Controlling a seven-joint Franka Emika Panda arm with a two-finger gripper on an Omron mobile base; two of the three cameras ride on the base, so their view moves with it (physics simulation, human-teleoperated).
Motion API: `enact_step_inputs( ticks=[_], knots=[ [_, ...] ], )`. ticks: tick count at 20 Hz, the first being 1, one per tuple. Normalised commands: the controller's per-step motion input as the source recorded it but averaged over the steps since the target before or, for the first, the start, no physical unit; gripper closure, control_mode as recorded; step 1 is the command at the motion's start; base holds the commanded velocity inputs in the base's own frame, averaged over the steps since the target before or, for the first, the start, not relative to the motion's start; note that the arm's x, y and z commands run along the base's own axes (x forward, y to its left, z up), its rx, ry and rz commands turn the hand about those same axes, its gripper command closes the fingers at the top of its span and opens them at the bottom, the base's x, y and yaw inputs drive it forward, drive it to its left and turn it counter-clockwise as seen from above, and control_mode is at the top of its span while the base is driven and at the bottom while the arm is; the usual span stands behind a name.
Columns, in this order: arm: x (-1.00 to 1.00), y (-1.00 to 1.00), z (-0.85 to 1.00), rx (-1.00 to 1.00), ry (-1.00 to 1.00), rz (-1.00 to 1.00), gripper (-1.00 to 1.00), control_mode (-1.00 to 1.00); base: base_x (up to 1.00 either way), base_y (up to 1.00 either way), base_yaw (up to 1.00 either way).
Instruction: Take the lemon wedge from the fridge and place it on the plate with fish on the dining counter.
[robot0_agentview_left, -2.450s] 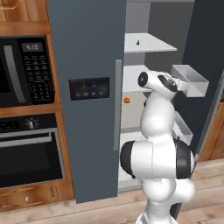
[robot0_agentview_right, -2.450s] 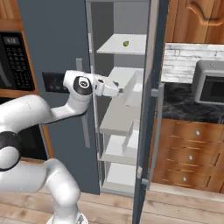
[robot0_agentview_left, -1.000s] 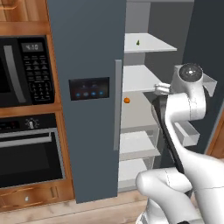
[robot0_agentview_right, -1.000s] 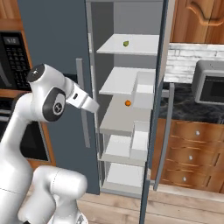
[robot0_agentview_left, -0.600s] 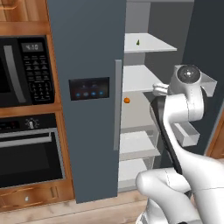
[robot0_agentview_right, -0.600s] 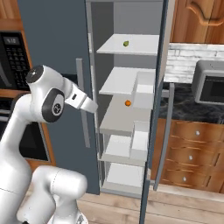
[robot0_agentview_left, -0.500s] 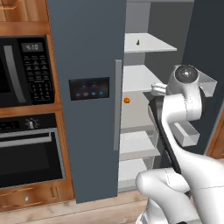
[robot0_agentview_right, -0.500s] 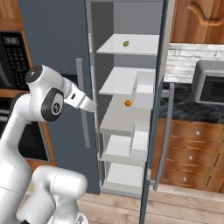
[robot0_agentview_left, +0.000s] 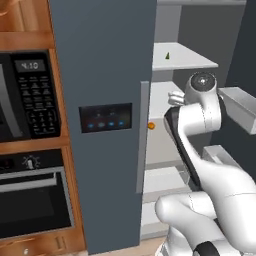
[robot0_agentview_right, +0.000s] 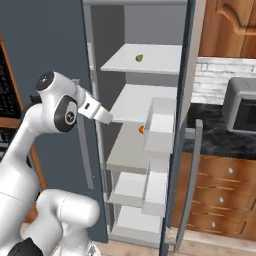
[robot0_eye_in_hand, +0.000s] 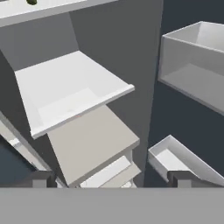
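The slate-grey fridge (robot0_agentview_left: 100, 60) has its right door (robot0_agentview_right: 186, 75) swung open, baring white shelves. The lemon wedge (robot0_agentview_left: 167, 55) (robot0_agentview_right: 139, 58) lies alone on the upper shelf (robot0_agentview_right: 150, 62); in the hand view the lemon wedge (robot0_eye_in_hand: 31, 1) sits at the top left edge. My gripper (robot0_agentview_right: 105, 116) (robot0_agentview_left: 176, 97) hangs in front of the shelves, one shelf level below the wedge and apart from it. My gripper (robot0_eye_in_hand: 113, 179) is open, its dark fingertips (robot0_eye_in_hand: 41, 178) far apart with nothing between them. The plate with fish and the dining counter are out of view.
A small round orange fruit (robot0_agentview_left: 151, 126) (robot0_agentview_right: 142, 129) rests on the middle shelf. White door bins (robot0_eye_in_hand: 197, 57) (robot0_agentview_right: 161, 125) jut from the open door. A black wall oven (robot0_agentview_left: 30, 100) stands left of the fridge; wooden drawers (robot0_agentview_right: 220, 190) and a microwave (robot0_agentview_right: 242, 107) lie right.
The arm has shifted a little left toward the open fridge and the hand has risen slightly. The gripper has stayed open and the lemon wedge has not moved.
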Motion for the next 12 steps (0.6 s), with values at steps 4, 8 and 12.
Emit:
enact_step_inputs(
  ticks=[4,8,12],
  knots=[
    [0.0,0.0,0.0,0.0,0.0,0.0,-1.0,1.0,0.48,-0.41,0.06],
    [0.0,0.0,0.0,0.0,0.0,0.0,-1.0,1.0,0.14,-0.41,0.04],
    [0.0,0.0,0.0,0.0,0.0,0.0,-1.0,1.0,0.18,-0.41,0.0]
  ],
)
